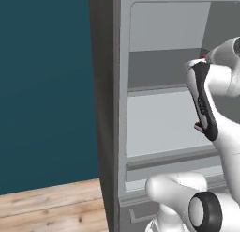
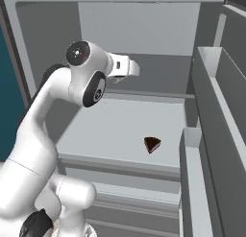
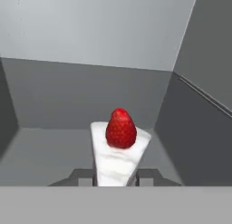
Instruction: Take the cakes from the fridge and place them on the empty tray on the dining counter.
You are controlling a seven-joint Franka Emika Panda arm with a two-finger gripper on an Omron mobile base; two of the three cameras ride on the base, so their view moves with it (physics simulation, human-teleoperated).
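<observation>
A glossy white robot arm (image 2: 43,121) of rounded, tubular links, with black rings at its joints and a black side strip.

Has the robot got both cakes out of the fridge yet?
Not yet. The fridge already stands open. The tool is shut on the white cake with the red top, inside the fridge. The chocolate cake sits on a shelf, untouched. Both must go to the tray.

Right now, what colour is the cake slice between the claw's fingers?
White cake slice with a red berry on top, clearest in the hand view.
</observation>
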